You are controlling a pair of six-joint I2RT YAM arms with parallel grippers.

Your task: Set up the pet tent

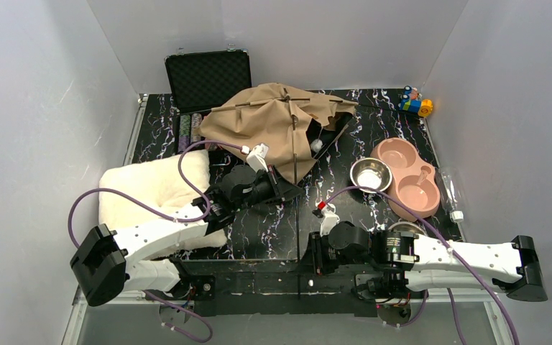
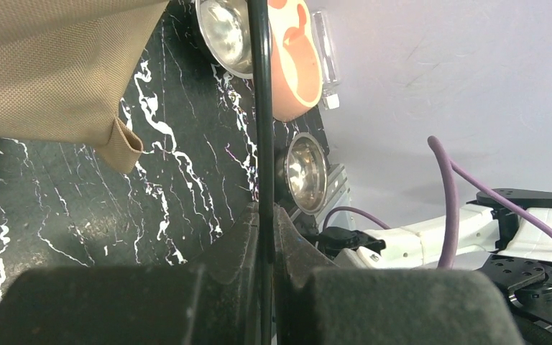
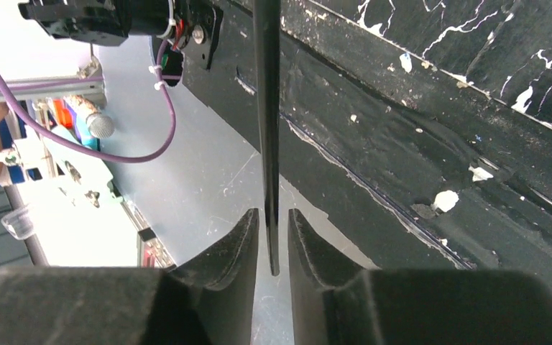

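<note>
One pet tent (image 1: 273, 118), its tan canvas collapsed, lies mostly to the right of the open black case (image 1: 208, 77). One thin black pole (image 1: 297, 230) runs from the tent, away from the case. The left gripper (image 2: 264, 215) is clamped on the pole. The right gripper (image 3: 273, 219) stands narrowly parted around the pole's tip, seemingly not touching it. The sticker (image 1: 401, 248) on the right arm is too small to read.

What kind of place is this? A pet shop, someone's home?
Most likely a robot test booth, not a home: plain white walls box in a black marbled table, two robot arms are bolted at its near edge, and the pet tent, pink double bowl and cushion look like staged props.
</note>
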